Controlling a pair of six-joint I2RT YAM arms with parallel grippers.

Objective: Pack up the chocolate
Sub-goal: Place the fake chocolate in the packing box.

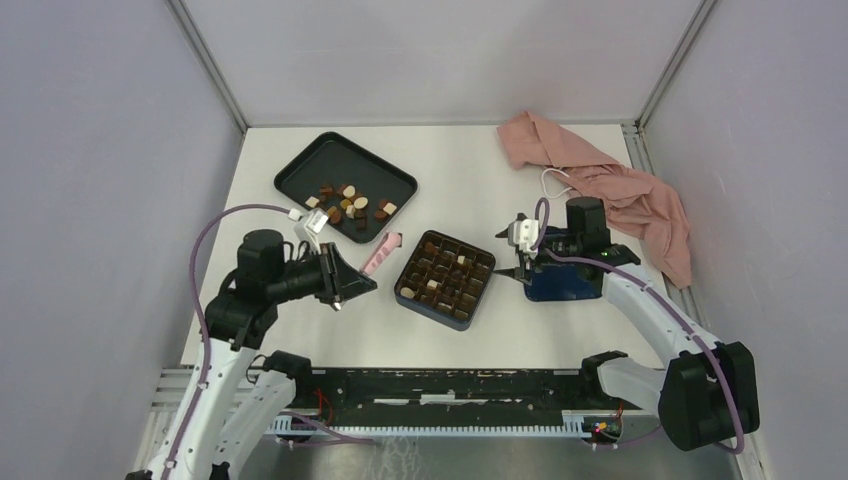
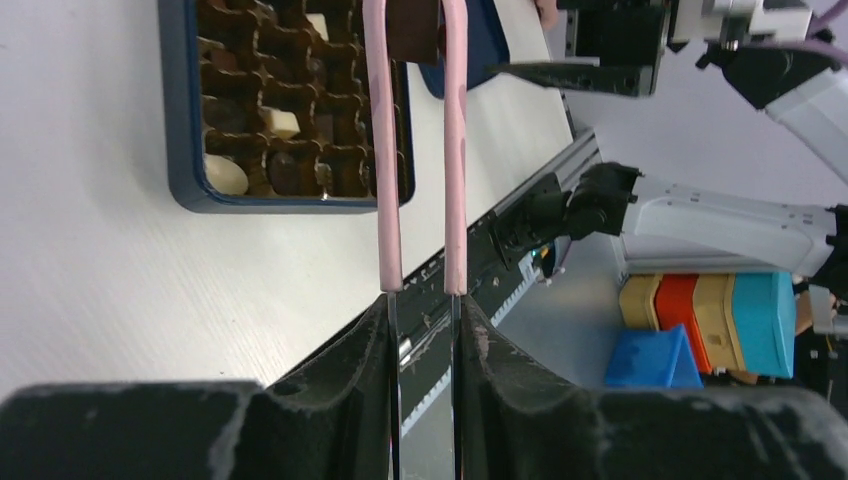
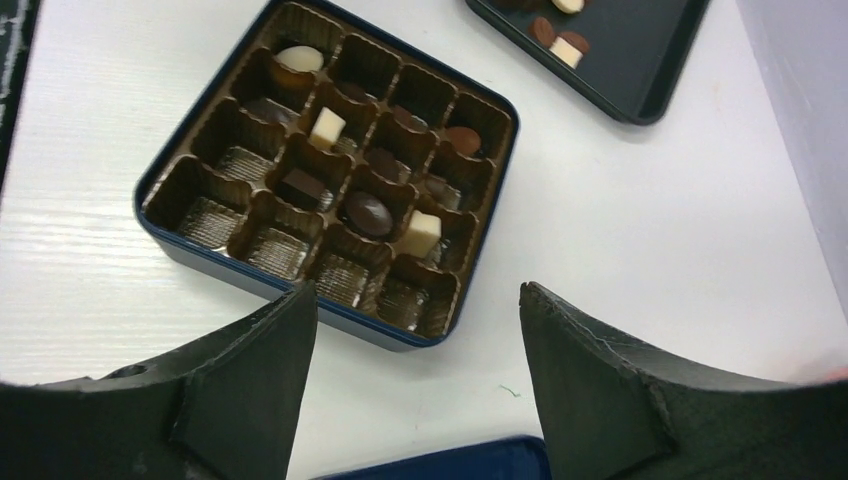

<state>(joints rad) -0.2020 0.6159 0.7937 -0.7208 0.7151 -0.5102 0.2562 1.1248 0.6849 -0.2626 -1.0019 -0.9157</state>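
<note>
White bench [image 1: 520, 330] carries everything. A pink cloth [image 1: 610, 185] is heaped at the far right corner and a black tray [image 1: 315, 160] sits toward the far left corner. A dark blue box [image 1: 452, 318] with grid cells is mid-bench, and its lid [image 1: 565, 285] lies just beside it toward the right edge. Right pincer [image 3: 417, 290] hovers above the lid facing the box, jaws wide, nothing between them. Left pincer [image 2: 425, 300] is narrow, clamped on the base of pink tongs [image 2: 383, 150]. The tong tips pinch one dark piece [image 2: 412, 30] in the air between the tray and the box. Most of the chocolate [image 1: 348, 205] lies loose in the tray. Several pieces sit in box cells, e.g. a dark oval [image 3: 367, 212], and many cells show bare. Judged step: carrying a piece from tray to box, packing roughly part done. Next move calls for centring the tips over a bare cell, lowering, then easing the squeeze so the piece drops without tipping onto a divider.
</note>
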